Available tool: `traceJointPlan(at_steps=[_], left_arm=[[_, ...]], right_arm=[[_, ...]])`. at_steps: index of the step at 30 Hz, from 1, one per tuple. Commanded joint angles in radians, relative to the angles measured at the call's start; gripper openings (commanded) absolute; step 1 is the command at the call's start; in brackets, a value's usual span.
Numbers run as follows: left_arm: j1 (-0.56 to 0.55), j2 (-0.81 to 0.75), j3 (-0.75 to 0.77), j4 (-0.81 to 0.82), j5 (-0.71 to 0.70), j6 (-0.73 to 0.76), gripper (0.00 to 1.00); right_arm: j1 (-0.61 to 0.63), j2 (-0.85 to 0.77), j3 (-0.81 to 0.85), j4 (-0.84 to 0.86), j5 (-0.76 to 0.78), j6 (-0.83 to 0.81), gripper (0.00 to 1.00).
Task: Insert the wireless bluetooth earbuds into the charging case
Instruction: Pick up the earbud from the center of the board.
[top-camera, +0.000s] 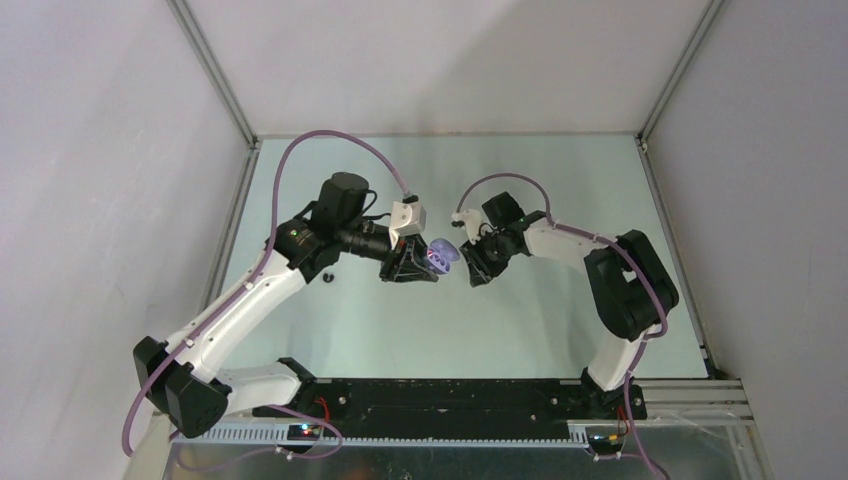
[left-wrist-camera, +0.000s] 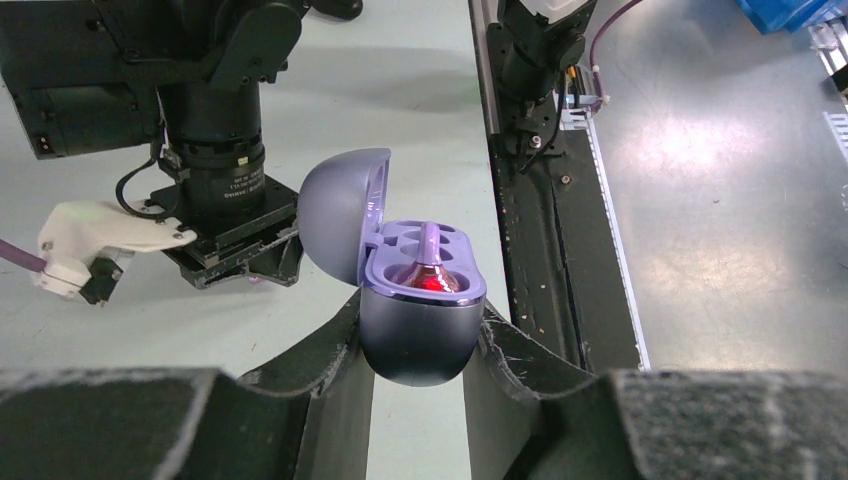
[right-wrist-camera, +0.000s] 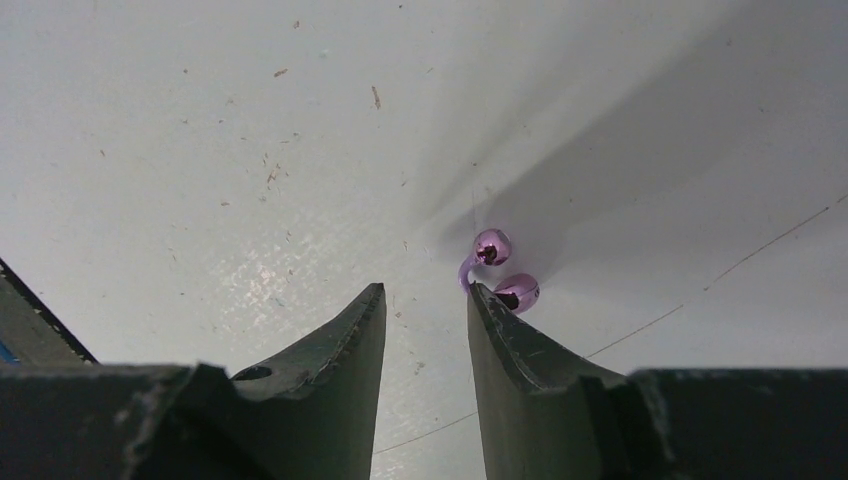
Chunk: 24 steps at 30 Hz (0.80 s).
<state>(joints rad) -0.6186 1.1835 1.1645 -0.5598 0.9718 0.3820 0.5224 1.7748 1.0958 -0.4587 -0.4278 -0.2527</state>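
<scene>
My left gripper (left-wrist-camera: 420, 335) is shut on the rounded body of the purple charging case (left-wrist-camera: 420, 330), held above the table with its lid (left-wrist-camera: 340, 215) swung open to the left. A glossy shape with a red glow (left-wrist-camera: 428, 281) sits in the near well, and a purple stem rises behind it. From above, the case (top-camera: 443, 254) hangs between both grippers. My right gripper (right-wrist-camera: 425, 292) is open over the table with nothing between its fingers. One pale purple earbud lies just beyond its right fingertip (right-wrist-camera: 480, 300), seemingly touching it.
A small black object (top-camera: 330, 277) lies on the table by the left arm. The right arm's wrist (left-wrist-camera: 215, 150) hangs close behind the case lid. The black base rail (top-camera: 440, 395) runs along the near edge, and frame posts (top-camera: 215, 70) bound the back corners.
</scene>
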Motion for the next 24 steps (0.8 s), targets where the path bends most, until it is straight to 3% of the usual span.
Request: traceJointPlan(at_steps=[1,12,19,24], left_arm=[[0.005,-0.019,-0.005,0.033,0.004,-0.012,0.08],[0.005,-0.021,-0.008,0.033,0.003,-0.011,0.08],[0.005,-0.024,-0.009,0.035,0.003,-0.011,0.08],[0.005,-0.025,-0.006,0.032,0.004,-0.012,0.08]], right_arm=[[0.033,-0.01,0.037,0.006,0.059,-0.048,0.41],[0.063,-0.07,0.036,0.007,0.13,-0.117,0.42],[0.039,-0.087,0.036,-0.045,0.015,-0.063,0.41],[0.032,-0.056,0.037,-0.046,0.031,-0.055,0.41]])
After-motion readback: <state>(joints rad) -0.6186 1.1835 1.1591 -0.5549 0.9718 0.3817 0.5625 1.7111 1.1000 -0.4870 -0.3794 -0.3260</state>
